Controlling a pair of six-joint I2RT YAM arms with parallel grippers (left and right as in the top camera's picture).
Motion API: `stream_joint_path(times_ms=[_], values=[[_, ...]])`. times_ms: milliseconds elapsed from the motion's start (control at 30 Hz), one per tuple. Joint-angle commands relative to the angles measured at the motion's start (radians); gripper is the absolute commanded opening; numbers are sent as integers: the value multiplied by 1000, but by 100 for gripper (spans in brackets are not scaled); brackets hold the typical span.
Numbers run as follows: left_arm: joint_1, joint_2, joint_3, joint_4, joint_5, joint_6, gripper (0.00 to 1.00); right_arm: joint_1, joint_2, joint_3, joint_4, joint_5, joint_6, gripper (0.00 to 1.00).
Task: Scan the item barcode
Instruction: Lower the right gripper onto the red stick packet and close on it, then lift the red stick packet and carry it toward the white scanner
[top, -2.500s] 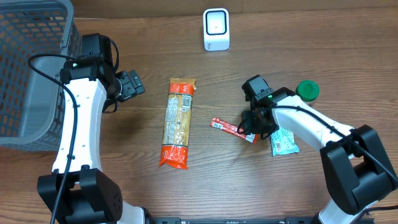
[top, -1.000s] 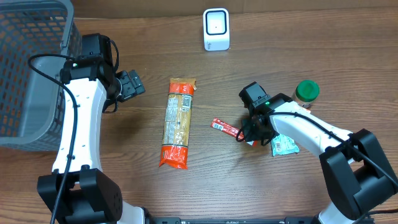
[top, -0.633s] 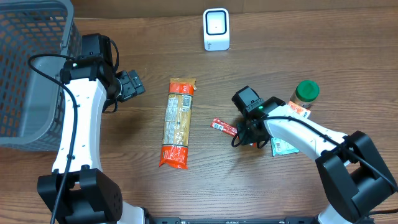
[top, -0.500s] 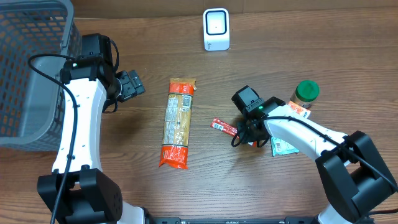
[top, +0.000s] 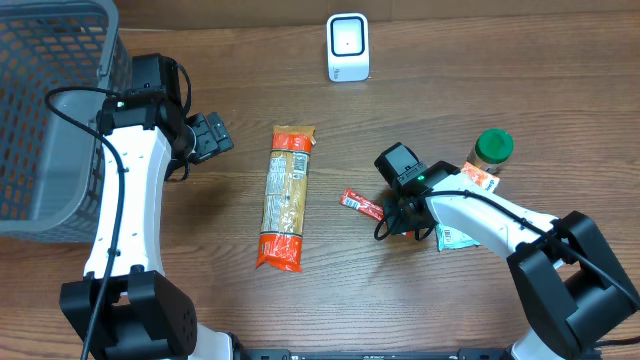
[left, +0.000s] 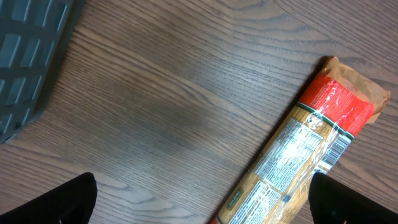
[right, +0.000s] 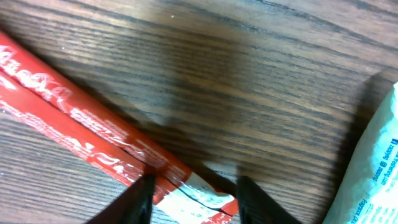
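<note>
Your right arm has drawn back toward the table's middle since the first picture, uncovering the green-lidded jar (top: 492, 148), and the red packet (top: 358, 203) shows less of its length than it did.

At far left the grey basket (top: 40, 110) sits by the table edge. Just beside it your left gripper (top: 213, 136) hangs with its jaws spread full wide and nothing between them. The left wrist view confirms that: its fingers (left: 62, 202) sit in the two lower corners over bare wood.

The long pasta bag (top: 283, 197) lies flat next. The left wrist view shows its printed label and a barcode at one edge, which the overhead view blurs.

The white scanner (top: 347, 47) stands at the far edge, seen from overhead alone.

The red packet lies flat, right of the pasta bag. Your right gripper (top: 393, 214) hides its right end from above. The right wrist view shows the fingers (right: 140, 199) about half closed, straddling the packet's white end. I cannot tell whether they pinch it.

A pale pouch (top: 457, 237) lies just right of that gripper, partly under the arm, and the jar stands beyond it.
</note>
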Motion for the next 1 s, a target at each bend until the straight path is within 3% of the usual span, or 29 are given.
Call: stream_joint_path(times_ms=[0, 100, 333, 567, 967], values=[[-2, -14, 16, 1, -9, 11, 100, 4, -24, -16, 4, 18, -2, 39], [-2, -14, 16, 1, -9, 11, 100, 4, -24, -18, 4, 18, -2, 34], [-2, -14, 16, 1, -9, 11, 100, 4, -24, -29, 4, 18, -2, 34], [-2, -14, 16, 1, -9, 11, 100, 4, -24, -29, 4, 17, -6, 4], [-2, -14, 16, 1, -9, 11, 100, 4, -230, 27, -11, -38, -117, 4]])
